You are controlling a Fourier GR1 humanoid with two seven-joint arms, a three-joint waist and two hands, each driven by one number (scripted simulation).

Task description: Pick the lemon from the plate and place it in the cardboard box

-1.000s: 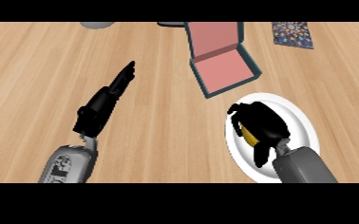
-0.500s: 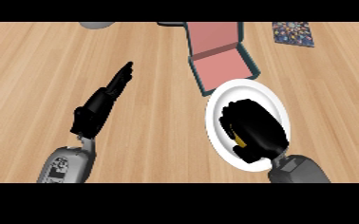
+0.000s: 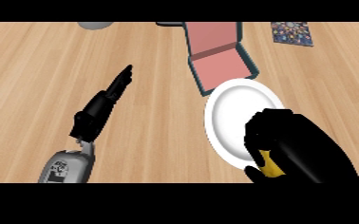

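The right hand (image 3: 298, 144) is curled around the lemon (image 3: 272, 163) over the plate's (image 3: 235, 107) near edge, ready to carry it to the box (image 3: 219, 69); the left hand (image 3: 101, 107) rests with fingers straight.

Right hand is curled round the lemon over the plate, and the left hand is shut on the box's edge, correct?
Not quite. In the head view the left hand is open on the bare counter, clear of the box. The rest holds: the right hand curls round the lemon over the plate.

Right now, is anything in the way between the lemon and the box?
Nothing visible. The right hand is curled round the lemon over the plate, and the open cardboard box lies just beyond it.
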